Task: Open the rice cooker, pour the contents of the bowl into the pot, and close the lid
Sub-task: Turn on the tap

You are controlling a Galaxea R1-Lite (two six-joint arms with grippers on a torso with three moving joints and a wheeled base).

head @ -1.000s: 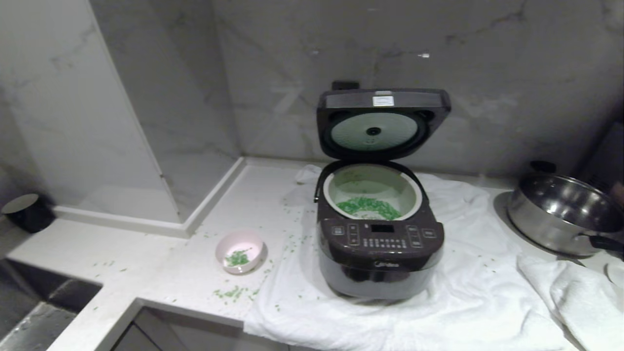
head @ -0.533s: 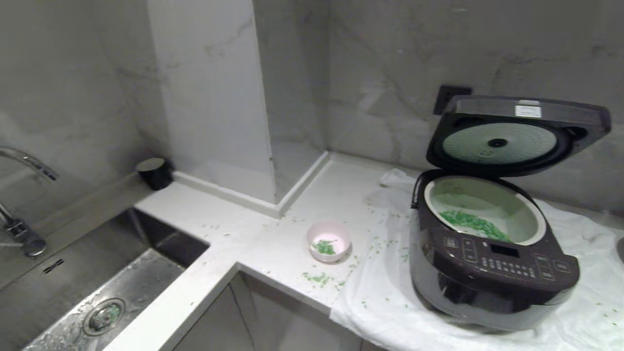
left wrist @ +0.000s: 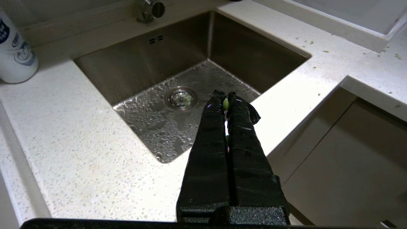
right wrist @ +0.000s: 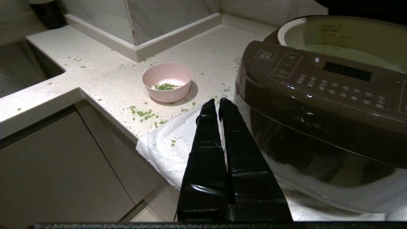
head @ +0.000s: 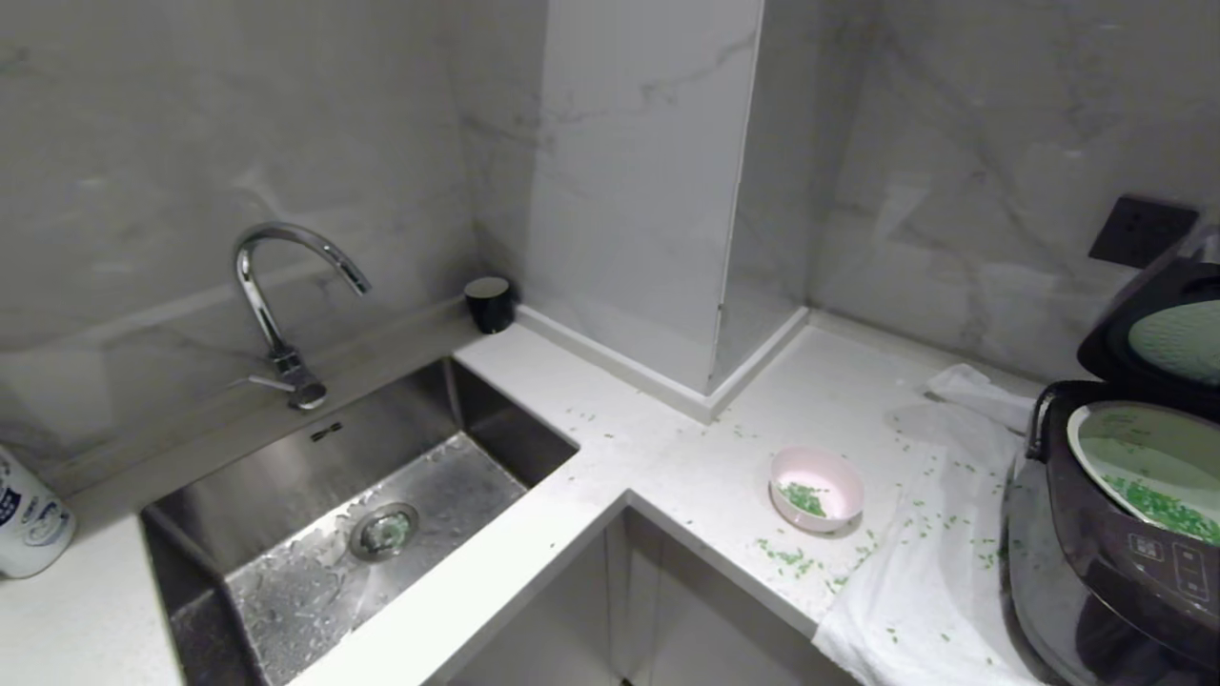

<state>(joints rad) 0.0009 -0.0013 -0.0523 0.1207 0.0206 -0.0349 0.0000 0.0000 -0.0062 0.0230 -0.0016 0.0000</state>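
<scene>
The dark rice cooker (head: 1096, 553) stands at the far right of the head view, cut by the edge. Its lid (head: 1158, 333) is up and green contents (head: 1163, 505) lie in the pale pot (head: 1125, 448). The pink bowl (head: 817, 488) sits upright on the counter left of the cooker, holding a few green bits (head: 803, 497). My right gripper (right wrist: 216, 101) hangs shut and empty before the counter edge, with the bowl (right wrist: 167, 81) and cooker (right wrist: 318, 105) beyond it. My left gripper (left wrist: 224, 94) is shut over the sink's front edge, with a green grain stuck between its tips.
A steel sink (head: 315, 467) with a curved faucet (head: 276, 305) fills the left. A black cup (head: 489, 303) stands by the marble pillar (head: 639, 191), a white bottle (head: 24, 519) at far left. A white towel (head: 915, 591) lies under the cooker. Green bits (head: 786, 554) are scattered on the counter.
The whole head view has swung left, so the camera moved. The cooker and bowl slid to the right of the picture, the sink came into view and the steel pan left it.
</scene>
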